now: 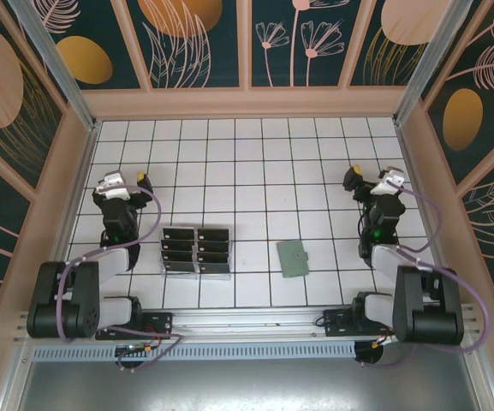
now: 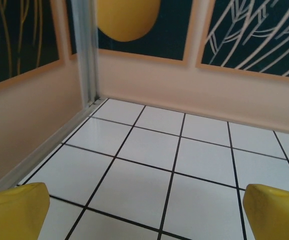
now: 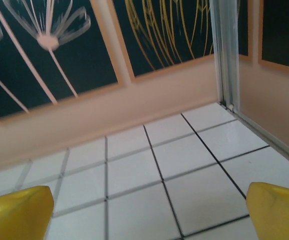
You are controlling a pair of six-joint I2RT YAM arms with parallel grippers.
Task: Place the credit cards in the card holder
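1. We find the left gripper with its jaws spread wide. Its yellow fingertips sit at the two lower corners of the left wrist view, with bare tile between them and nothing held.
2. We find the right gripper in the same state: jaws fully apart, nothing between the yellow pads.
3. In the top view, each gripper hangs above the white tiled table, the left one near the left wall and the right one near the right wall. Each wrist camera faces its own far corner of the enclosure.
4. We locate the credit cards as a block of black cards in two side-by-side columns, just to the right of the left arm, toward the near edge of the table.
5. We locate the card holder, flat and sage-green, lying between the cards and the right arm. It touches neither, and neither gripper is over it.
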